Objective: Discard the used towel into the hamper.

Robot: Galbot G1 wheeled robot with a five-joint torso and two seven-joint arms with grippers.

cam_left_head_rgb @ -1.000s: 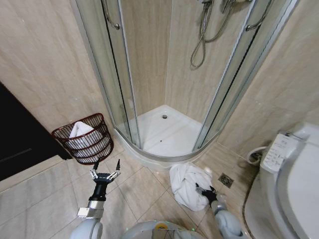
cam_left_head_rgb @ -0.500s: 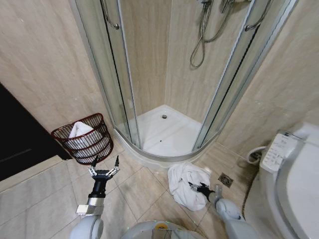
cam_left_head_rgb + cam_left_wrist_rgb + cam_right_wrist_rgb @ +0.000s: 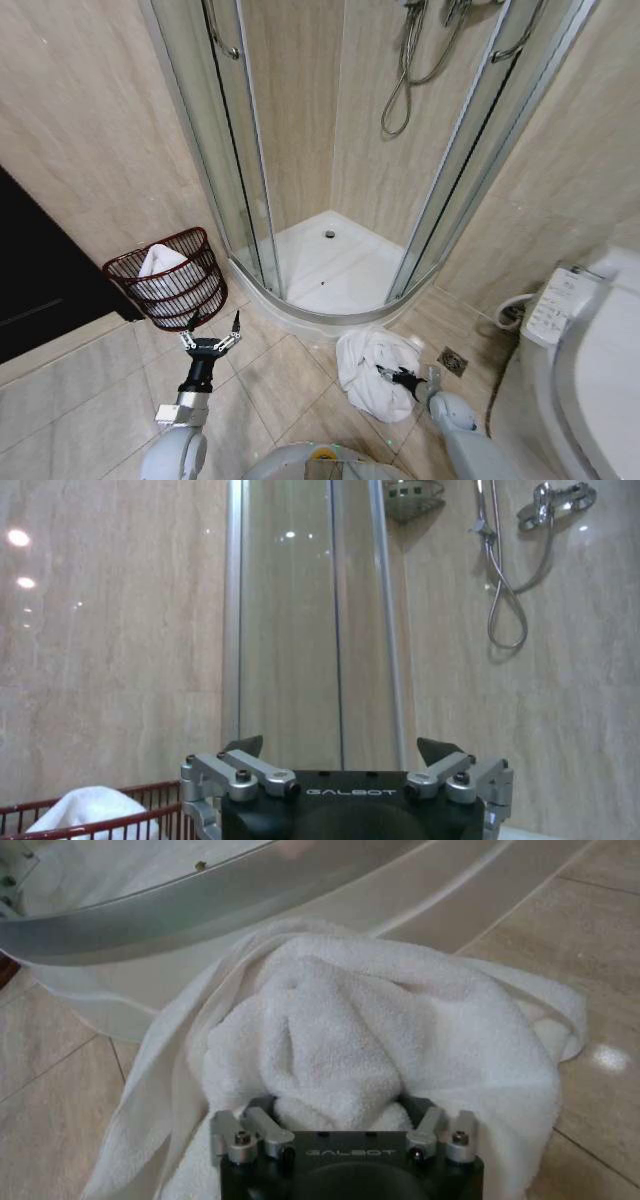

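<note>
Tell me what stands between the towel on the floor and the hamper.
Nothing stands on the tiled floor between the towel and the hamper. The left gripper, open, hovers just in front of the hamper. The right gripper is pressed into the towel.

Both grippers share one build: a black body lettered GALBOT in pale capitals, with silver metal linkage arms pinned by dark round screws and ending in black fingertips. The left gripper (image 3: pixel 211 326) sits on a black wrist with a silver block; the arms are smooth pale grey.
</note>
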